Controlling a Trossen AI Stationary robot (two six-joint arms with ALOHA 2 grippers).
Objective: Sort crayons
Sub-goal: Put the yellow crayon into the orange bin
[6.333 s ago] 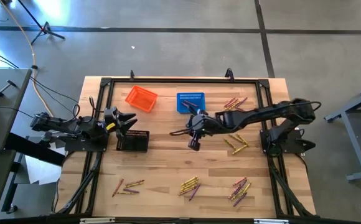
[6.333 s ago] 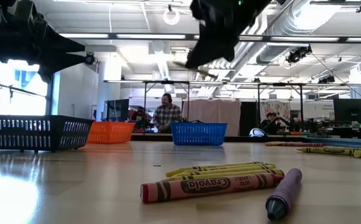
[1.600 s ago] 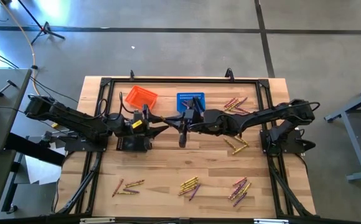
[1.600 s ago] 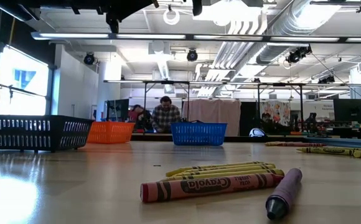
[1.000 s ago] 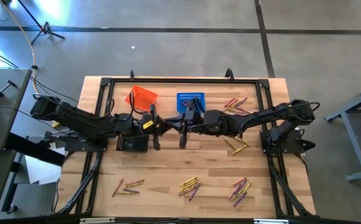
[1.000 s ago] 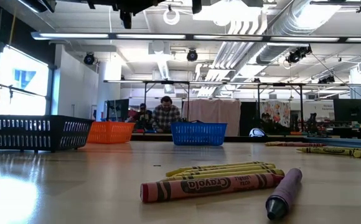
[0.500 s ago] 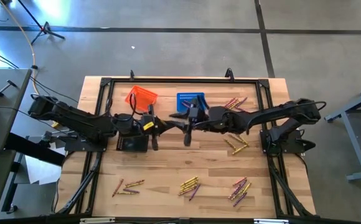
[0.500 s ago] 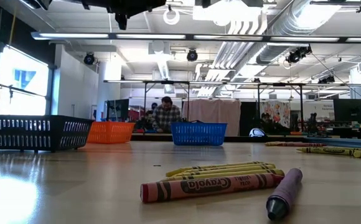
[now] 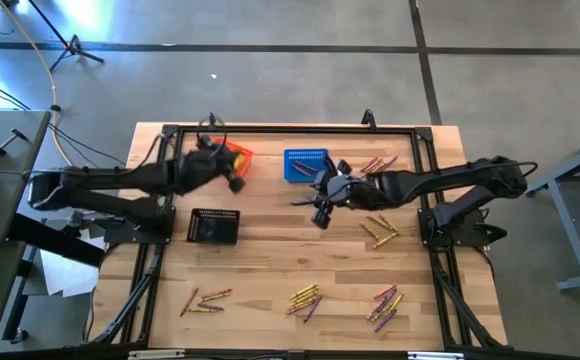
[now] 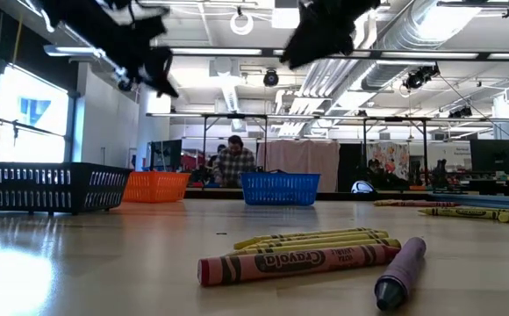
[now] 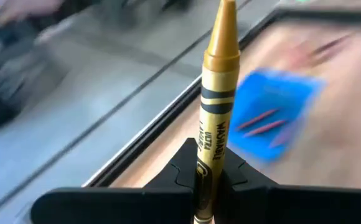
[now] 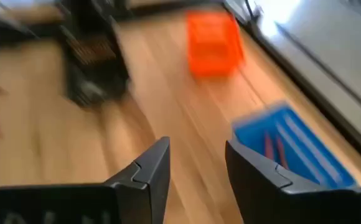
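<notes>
Left gripper [image 11: 208,180] is pinching a yellow crayon [image 11: 216,99] upright between its fingers, up by the orange basket [image 9: 240,153] at the table's far left. Judging by that, the step in hand is delivery: yellow one goes to a basket, prob. the orange (can't see what's in it). Next move calls for lining the tip over the rim, then letting go w/o flicking it past.

Black basket [image 9: 215,226] sits nearer the front, apart from the arm. Blue basket [image 9: 304,164] at centre-back holds a few red crayons [image 11: 262,122].

Right gripper [image 12: 196,168] hangs just front-right of the blue basket, fingers spread, nothing between them.

Loose crayons are left in clusters: front-left [image 9: 204,299], front-centre [image 9: 306,298], front-right [image 9: 385,304], mid-right [image 9: 380,229] and back-right [image 9: 375,164], so sorting is far from done.

Surface is pale wood planks [image 9: 270,260] inside a black frame; grey concrete floor round it. Low view shows a big workshop w/ ceiling ducts, and a seated person [image 10: 233,162] far behind.
</notes>
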